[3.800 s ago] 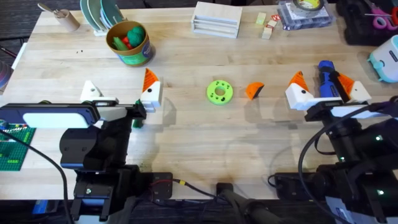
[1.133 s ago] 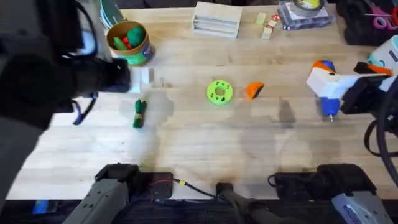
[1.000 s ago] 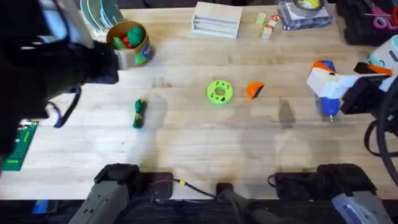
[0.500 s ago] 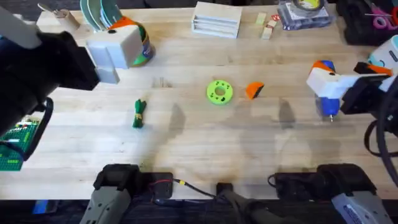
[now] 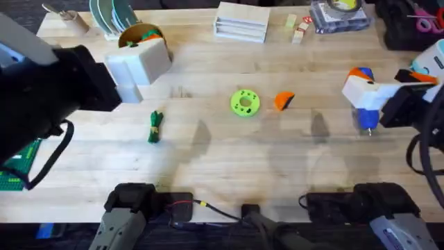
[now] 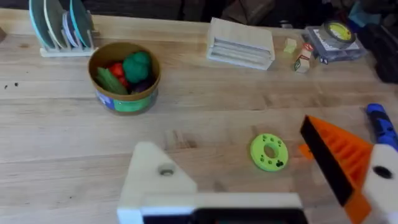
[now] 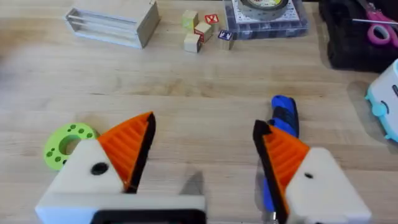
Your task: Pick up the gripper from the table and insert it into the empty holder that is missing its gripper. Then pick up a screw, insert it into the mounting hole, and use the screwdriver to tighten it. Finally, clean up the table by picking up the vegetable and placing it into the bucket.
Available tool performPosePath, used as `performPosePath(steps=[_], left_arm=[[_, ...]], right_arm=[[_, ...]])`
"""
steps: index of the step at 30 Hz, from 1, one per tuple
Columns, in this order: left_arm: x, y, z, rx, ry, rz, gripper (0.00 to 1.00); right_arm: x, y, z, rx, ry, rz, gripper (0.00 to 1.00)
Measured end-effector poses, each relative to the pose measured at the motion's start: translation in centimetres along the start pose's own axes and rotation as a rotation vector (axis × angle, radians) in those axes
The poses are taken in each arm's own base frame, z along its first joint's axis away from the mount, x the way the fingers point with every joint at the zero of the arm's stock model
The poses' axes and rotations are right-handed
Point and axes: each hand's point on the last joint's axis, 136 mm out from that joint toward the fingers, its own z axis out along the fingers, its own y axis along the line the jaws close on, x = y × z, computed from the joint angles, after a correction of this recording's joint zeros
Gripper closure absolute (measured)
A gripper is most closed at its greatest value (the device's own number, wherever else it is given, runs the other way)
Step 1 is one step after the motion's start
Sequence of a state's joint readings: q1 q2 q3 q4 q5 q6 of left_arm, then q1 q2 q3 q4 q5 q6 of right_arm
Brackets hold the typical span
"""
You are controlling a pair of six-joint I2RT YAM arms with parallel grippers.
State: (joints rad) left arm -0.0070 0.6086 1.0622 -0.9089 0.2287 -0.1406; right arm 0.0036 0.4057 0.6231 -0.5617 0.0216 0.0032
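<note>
gripper point(image 5: 282, 101): bright orange
holder point(image 6: 155, 180): white
screwdriver point(image 7: 283, 134): blue — behind one of the right claw's point(image 7: 202, 155) orange ribbed pads
bucket point(image 6: 124, 77): yellow inside, green-blue wall
disc point(image 5: 244, 103): lime green
vegetable point(image 5: 155, 126): green

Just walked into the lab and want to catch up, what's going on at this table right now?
Both arms are raised, and both grippers are open and empty. The left gripper hovers near the bucket; its white holder lacks an orange tip. The loose orange gripper tip lies beside a green disc, not yet picked up. The right gripper hovers over the blue screwdriver. A green vegetable lies on the table.
</note>
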Motion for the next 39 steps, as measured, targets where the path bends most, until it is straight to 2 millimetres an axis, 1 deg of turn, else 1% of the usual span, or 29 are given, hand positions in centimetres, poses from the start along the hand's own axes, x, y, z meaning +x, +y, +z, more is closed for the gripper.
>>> performPosePath(steps=[4,13,15,19,23,27,33,39], left_arm=[[-0.5,0.3,0.0,-0.016,-0.020,-0.001,0.008],[-4.6,0.5,-0.2,-0.040,-0.200,0.028,0.008],[-4.7,0.6,0.2,-0.038,-0.233,0.033,0.009],[-3.5,1.1,1.4,-0.030,-0.285,0.044,0.008],[-1.8,1.4,2.8,-0.007,-0.338,0.056,0.008],[0.1,1.3,3.8,0.035,-0.382,0.072,0.008],[2.1,1.0,4.4,0.088,-0.456,0.099,0.008],[4.4,1.2,4.8,0.101,-0.474,0.107,0.008]], right_arm=[[0.0,0.0,0.0,0.000,0.000,0.000,0.009],[0.0,0.0,0.0,0.000,0.000,0.000,0.009],[0.0,0.0,0.0,0.000,0.000,0.000,0.009],[0.0,0.0,0.0,0.000,0.000,0.000,0.009],[0.0,0.0,0.0,0.000,0.000,0.000,0.009],[0.0,0.0,0.0,0.000,0.000,0.000,0.009],[0.0,0.0,0.0,0.000,0.000,0.000,0.009],[0.0,0.0,0.0,0.000,0.000,0.000,0.009]])
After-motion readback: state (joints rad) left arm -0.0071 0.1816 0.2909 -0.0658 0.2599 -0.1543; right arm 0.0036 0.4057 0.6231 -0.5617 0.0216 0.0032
